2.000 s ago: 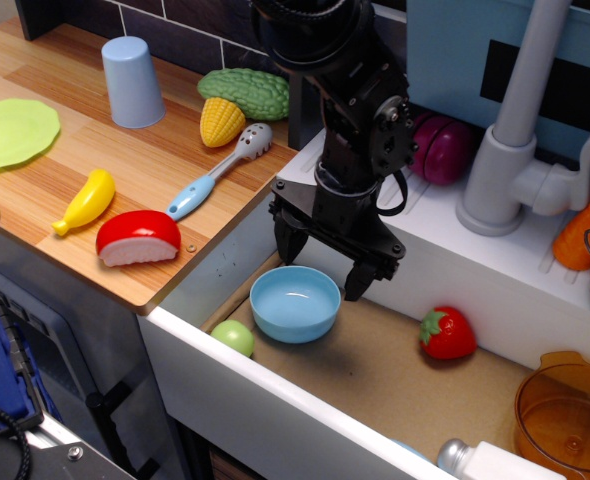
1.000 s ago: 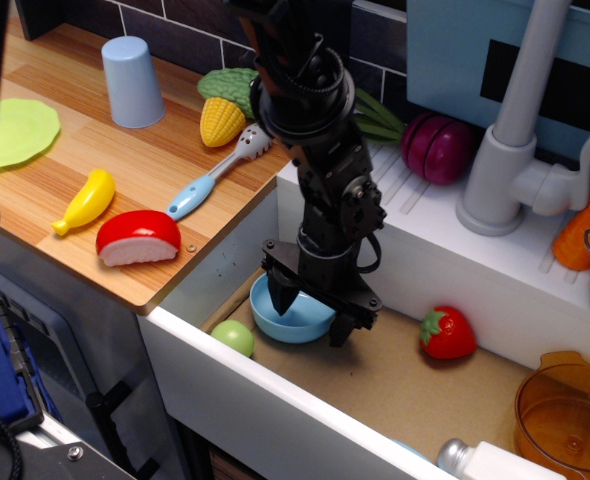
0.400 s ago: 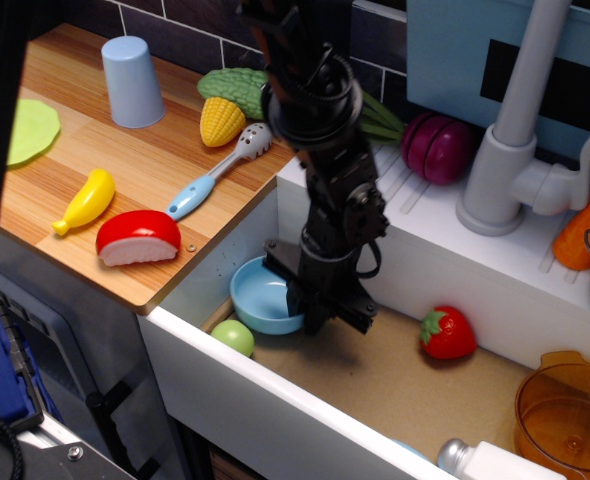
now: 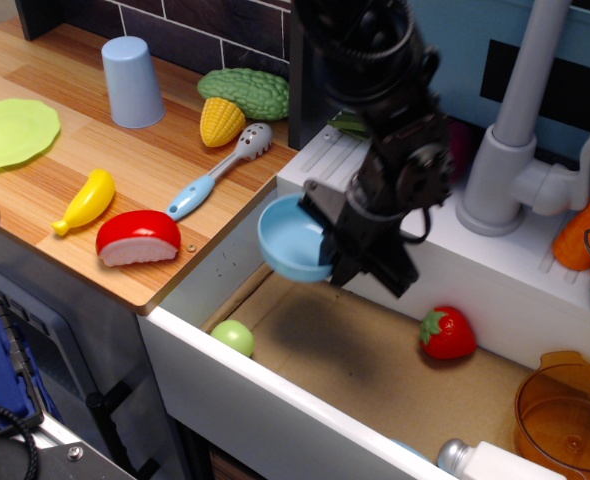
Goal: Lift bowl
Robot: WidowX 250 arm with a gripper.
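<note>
The light-blue bowl (image 4: 288, 240) hangs tilted in the air above the sink floor, its shadow on the cardboard below. My gripper (image 4: 327, 243) is shut on the bowl's right rim, with the black arm rising behind it toward the top of the view. The fingertips are partly hidden by the bowl's rim.
In the sink (image 4: 225, 400) lie a green ball (image 4: 234, 337), a toy strawberry (image 4: 447, 332) and an orange see-through pot (image 4: 567, 412). The wooden counter holds an upturned pale blue cup (image 4: 131, 81), corn (image 4: 221, 121), banana (image 4: 86, 200), a red-white piece (image 4: 137, 238) and a spoon (image 4: 218, 171). The faucet (image 4: 520, 130) stands right.
The gripper came down over the bowl, shut on its right rim, and has now raised it off the sink floor, up and slightly right.
</note>
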